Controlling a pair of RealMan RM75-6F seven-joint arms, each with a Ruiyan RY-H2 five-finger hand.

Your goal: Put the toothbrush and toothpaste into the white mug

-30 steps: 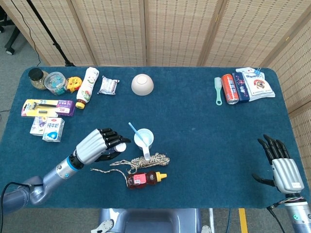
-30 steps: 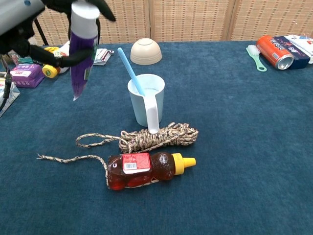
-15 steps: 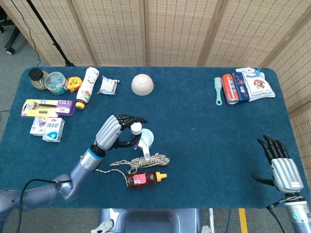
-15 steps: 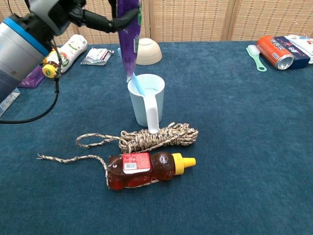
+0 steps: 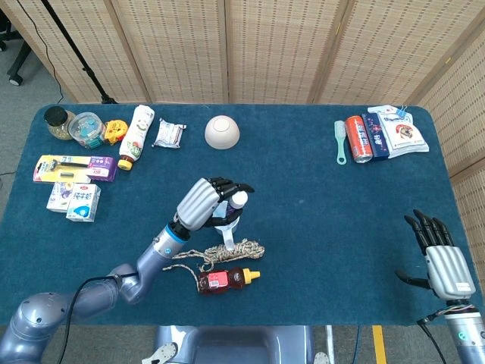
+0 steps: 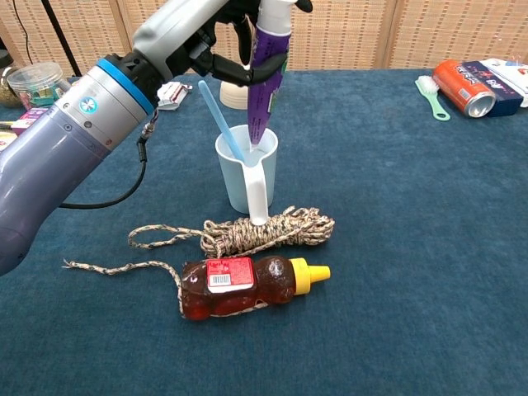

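Chest view, toothpaste insertion. Left robot hand (image 6: 235, 37), fingers wrapped around the upper part of the purple toothpaste tube (image 6: 265, 78), white cap uppermost, tube held near vertical so the crimped end enters first; lower tip just inside the rim of the white mug (image 6: 247, 171). Blue toothbrush (image 6: 219, 120) already in the mug, leaning left, leaving room on the right for the tube. Mug handle toward the camera, touching the coiled rope (image 6: 268, 230); honey bottle (image 6: 247, 286) lying just in front of the rope on the blue desk (image 6: 412, 247). Right robot hand (image 5: 442, 258), head view only, empty with fingers spread, well apart at the desk's near right corner. Release judged premature until the tube sinks deeper.
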